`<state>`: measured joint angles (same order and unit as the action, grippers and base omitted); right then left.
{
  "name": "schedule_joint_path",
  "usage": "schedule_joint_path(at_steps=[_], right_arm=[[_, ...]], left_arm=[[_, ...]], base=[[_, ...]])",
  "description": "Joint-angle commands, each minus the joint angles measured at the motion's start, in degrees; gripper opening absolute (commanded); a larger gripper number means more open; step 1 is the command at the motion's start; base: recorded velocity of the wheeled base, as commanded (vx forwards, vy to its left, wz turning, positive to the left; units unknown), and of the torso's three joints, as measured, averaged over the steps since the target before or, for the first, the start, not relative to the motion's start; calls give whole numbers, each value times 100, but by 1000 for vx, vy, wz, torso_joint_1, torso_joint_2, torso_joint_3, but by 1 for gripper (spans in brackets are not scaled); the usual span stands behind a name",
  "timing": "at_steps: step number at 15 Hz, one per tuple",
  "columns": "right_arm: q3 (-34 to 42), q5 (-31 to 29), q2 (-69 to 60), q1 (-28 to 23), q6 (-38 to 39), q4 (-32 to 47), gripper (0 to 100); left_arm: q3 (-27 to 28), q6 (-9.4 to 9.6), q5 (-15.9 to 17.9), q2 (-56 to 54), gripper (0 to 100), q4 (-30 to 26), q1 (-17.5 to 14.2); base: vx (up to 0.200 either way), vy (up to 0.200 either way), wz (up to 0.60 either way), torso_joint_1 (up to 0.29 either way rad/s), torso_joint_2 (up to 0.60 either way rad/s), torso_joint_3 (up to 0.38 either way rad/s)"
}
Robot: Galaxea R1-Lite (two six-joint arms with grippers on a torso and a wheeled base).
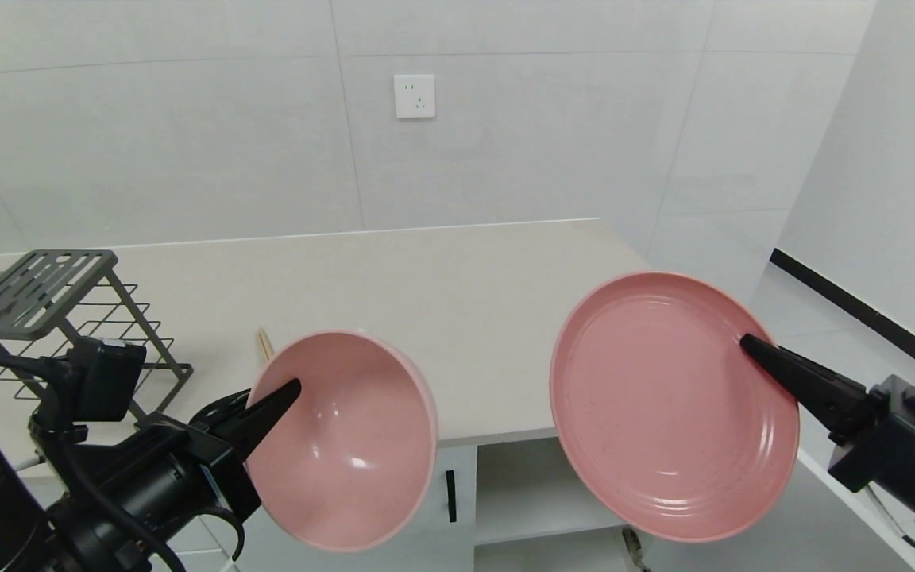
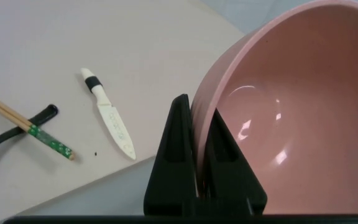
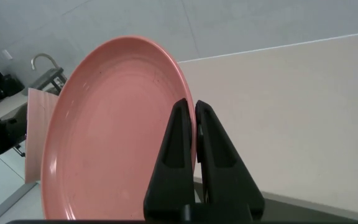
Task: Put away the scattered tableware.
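Pink bowl (image 1: pixel 346 445) hangs rim-clamped in left gripper (image 2: pixel 196 109), plate (image 1: pixel 664 405) in right gripper (image 3: pixel 191 106).

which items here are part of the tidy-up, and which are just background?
Job: pink bowl, pink plate, chopsticks, white knife, black utensil handle, probably the rack.
Background: wall socket, counter, open cabinet.
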<state>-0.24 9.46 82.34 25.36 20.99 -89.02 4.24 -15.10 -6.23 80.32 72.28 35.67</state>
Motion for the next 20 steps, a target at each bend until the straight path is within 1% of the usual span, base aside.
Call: schedule_joint_path(at_steps=[1,6,9,12,19,20], right_arm=[[-2,3,55,4,1,-2,0],[-2,-14,99,4,1,-2,0],[-2,-14,107,-4,1,-11,0],[-2,-14,107,-4,1,-11,0],[-2,-14,107,4,1,-11,0],[-2,-14,107,4,1,-11,0]], left_arm=[[-20,-1,-1,62,0,-3,-43],[-46,-1,-1,98,0,102,-43],[-90,7,-1,115,0,111,-16],[-90,34,-1,124,0,111,-16],[-178,254,-10,238,0,111,-7],[-196,254,-10,221,0,120,10]], base=[[0,0,0,-232,549,271],[0,0,0,-259,539,276],[-200,0,0,-245,514,263],[0,0,0,-211,429,229],[0,0,0,-21,51,22],[0,0,0,0,0,0]])
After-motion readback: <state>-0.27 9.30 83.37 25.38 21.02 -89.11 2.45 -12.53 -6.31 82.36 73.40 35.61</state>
